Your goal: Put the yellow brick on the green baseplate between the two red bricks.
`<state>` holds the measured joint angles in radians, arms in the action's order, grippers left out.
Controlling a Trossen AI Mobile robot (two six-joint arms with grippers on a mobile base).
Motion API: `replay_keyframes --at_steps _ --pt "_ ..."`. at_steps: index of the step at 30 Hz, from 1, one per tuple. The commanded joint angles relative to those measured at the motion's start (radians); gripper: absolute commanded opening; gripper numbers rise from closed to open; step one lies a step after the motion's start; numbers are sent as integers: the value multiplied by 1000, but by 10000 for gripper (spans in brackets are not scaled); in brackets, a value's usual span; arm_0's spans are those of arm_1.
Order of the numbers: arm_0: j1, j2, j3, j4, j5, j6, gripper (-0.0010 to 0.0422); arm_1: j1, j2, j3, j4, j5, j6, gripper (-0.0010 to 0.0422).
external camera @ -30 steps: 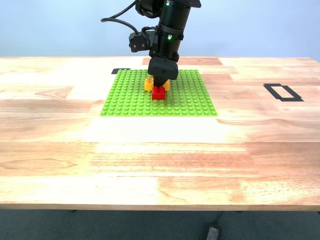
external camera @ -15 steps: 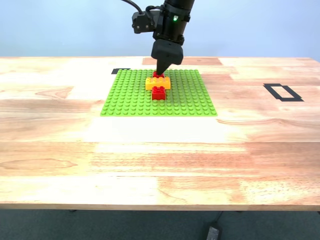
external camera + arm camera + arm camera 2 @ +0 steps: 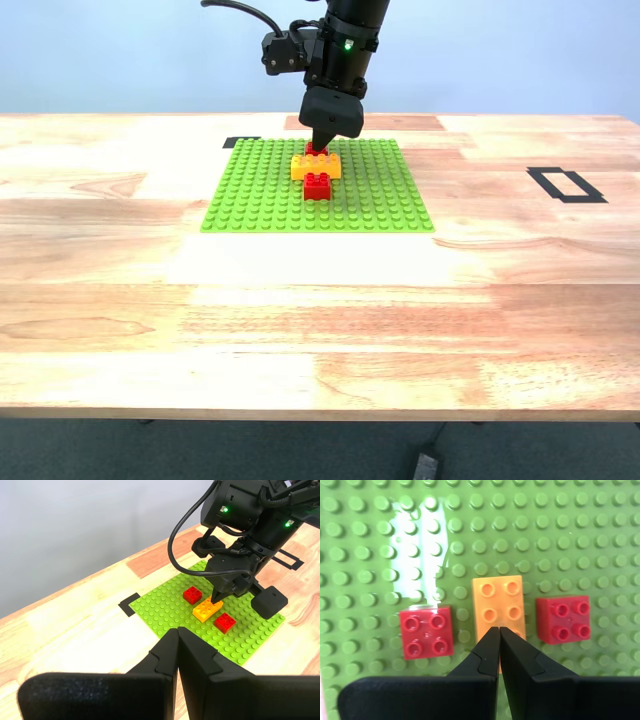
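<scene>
The yellow brick [image 3: 316, 166] [image 3: 497, 602] sits on the green baseplate [image 3: 260, 200] [image 3: 370, 555], in line between the two red bricks. One red brick [image 3: 318, 186] [image 3: 427, 631] is on the near side in the exterior view. The other red brick [image 3: 316, 150] [image 3: 563, 619] is behind, partly hidden by the arm. My second gripper [image 3: 322, 145] [image 3: 498, 628] hangs just above the yellow brick, shut and holding nothing. My first gripper [image 3: 177, 630] is shut and empty, well back from the plate and watching it from a distance; it does not show in the exterior view.
A black tape rectangle [image 3: 566, 184] is marked on the wooden table [image 3: 320, 320] at the exterior view's right. A small black tape mark [image 3: 241, 142] lies by the plate's far corner. A cable loops off the second arm.
One second ago the second gripper was down on the yellow brick. It has since risen clear, and the brick stays on the plate between the red ones.
</scene>
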<state>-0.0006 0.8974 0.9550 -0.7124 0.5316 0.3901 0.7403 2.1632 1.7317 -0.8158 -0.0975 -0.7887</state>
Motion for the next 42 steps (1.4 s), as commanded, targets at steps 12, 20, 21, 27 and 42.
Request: replay_keyframes --at_steps 12,20,21,27,42 --pt "0 -2 0 1 0 3 0 -3 33 1 29 -4 16 -1" --pt "0 -4 0 0 0 3 0 0 71 0 26 -9 16 -1" --pt "0 -5 0 0 0 3 0 0 74 0 29 -8 14 -1" --pt "0 -9 0 0 0 3 0 0 89 -3 40 -13 22 -1" --pt "0 -9 0 1 -9 2 0 -3 -32 -1 94 -25 15 -1"
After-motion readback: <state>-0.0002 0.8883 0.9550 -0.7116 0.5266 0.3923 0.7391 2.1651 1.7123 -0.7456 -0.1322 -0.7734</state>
